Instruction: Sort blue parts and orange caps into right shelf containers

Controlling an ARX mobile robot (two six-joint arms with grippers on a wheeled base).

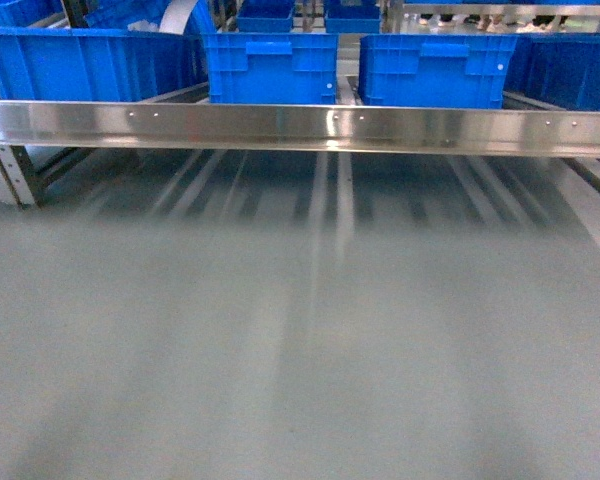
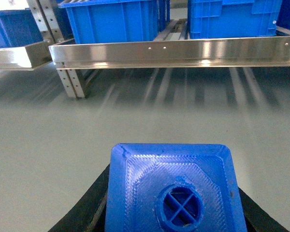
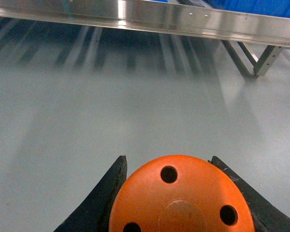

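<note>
My left gripper [image 2: 176, 212] is closed on a blue part [image 2: 174, 191]; my left wrist camera shows its flat end with the small round knob facing out and a black finger [image 2: 84, 208] pressed to each side. My right gripper [image 3: 179, 203] is clamped the same way around an orange cap [image 3: 181, 198], its holed top toward the camera. Neither arm shows in the head view, so I judge both loads are held low and short of the shelf [image 1: 300, 125].

What could go wrong: the steel front rail of the shelf runs across the whole width between me and the containers [image 1: 270, 68]. If I reach forward at this height, the part or the cap could strike that rail and get knocked loose or twisted in my fingers. I would need to lift above the rail and the crate walls first. The crates all look alike, so I could also drop a piece in the wrong one; from here I cannot see into any of them.

Around me, from the left edge: a steel leg [image 1: 10, 175] under the rail's left end, then bare grey table top [image 1: 300, 350] streaked with reflections, with nothing lying on it. More blue crates [image 1: 352, 15] stand in a further row behind.
</note>
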